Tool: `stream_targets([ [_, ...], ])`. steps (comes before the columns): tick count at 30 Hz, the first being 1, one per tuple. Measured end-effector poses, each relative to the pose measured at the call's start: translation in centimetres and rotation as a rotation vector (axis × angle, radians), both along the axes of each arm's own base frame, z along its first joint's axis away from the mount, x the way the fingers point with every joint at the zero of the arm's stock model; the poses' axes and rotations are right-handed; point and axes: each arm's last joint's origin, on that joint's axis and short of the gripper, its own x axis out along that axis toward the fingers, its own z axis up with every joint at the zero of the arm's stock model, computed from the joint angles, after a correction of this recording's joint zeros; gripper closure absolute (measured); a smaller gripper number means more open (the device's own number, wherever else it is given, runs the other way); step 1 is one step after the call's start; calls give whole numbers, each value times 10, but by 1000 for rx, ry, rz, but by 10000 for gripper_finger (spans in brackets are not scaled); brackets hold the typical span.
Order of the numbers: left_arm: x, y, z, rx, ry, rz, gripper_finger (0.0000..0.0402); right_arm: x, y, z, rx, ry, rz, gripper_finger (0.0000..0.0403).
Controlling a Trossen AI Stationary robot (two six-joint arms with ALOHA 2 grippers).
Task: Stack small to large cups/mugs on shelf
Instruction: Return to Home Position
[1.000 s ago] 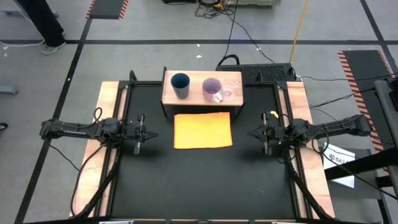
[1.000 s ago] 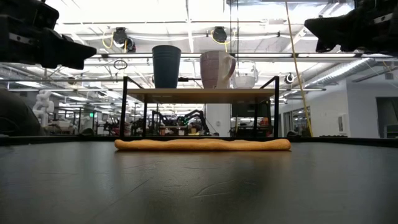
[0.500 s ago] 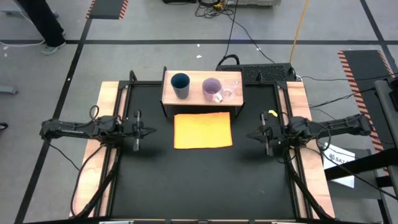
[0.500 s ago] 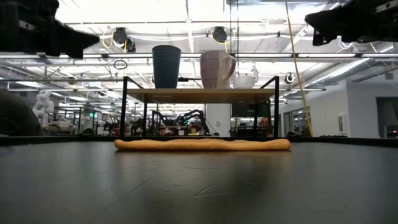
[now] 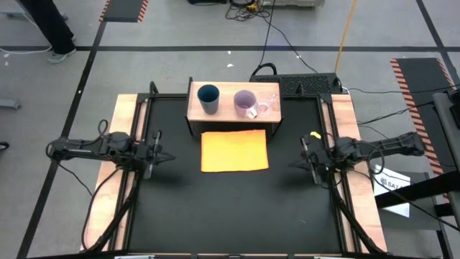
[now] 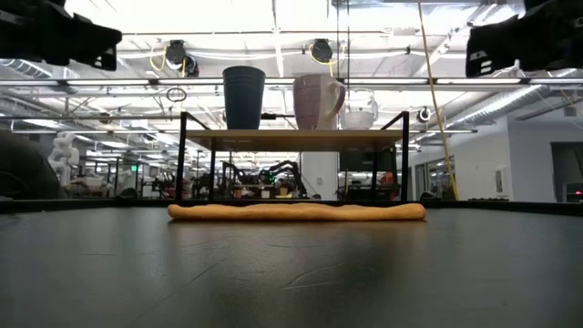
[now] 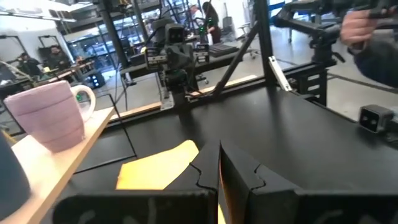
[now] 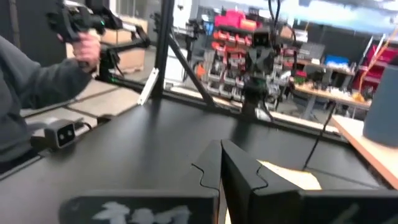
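The light wooden shelf (image 5: 233, 114) stands at the table's far middle on dark side supports. On it, in a row, stand the dark blue tumbler (image 5: 208, 97), the lilac mug (image 5: 245, 103) with its handle, and the clear cup (image 5: 267, 105). All three rest upright on their bases, as the low view shows: the tumbler (image 6: 243, 96), the mug (image 6: 316, 100), the clear cup (image 6: 360, 113). My left gripper (image 5: 167, 156) is shut and empty, left of the orange sheet. My right gripper (image 5: 293, 165) is shut and empty, right of the sheet.
A flat orange sheet (image 5: 234, 150) lies on the black tabletop just in front of the shelf. The table has wooden side rails (image 5: 122, 144). A person holding a hand controller (image 8: 81, 34) shows at the table's near side.
My left gripper has drawn back toward the table's left edge and risen. My right gripper has drawn back toward the table's right and near edges. Both stay shut. The cups and the sheet have kept still.
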Motion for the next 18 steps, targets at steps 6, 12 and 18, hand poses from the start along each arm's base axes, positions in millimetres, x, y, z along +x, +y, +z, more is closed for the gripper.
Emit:
stream_targets([
  [6,-10,-1,1,-37,-26,8,385,-8,2,-2,14,-63,25,403],
  [12,-16,0,-1,-58,-22,15,385,-11,1,-3,41,-82,25,403],
  [18,-15,0,-1,-47,-31,19,385,-10,1,-14,34,-65,23,403],
])
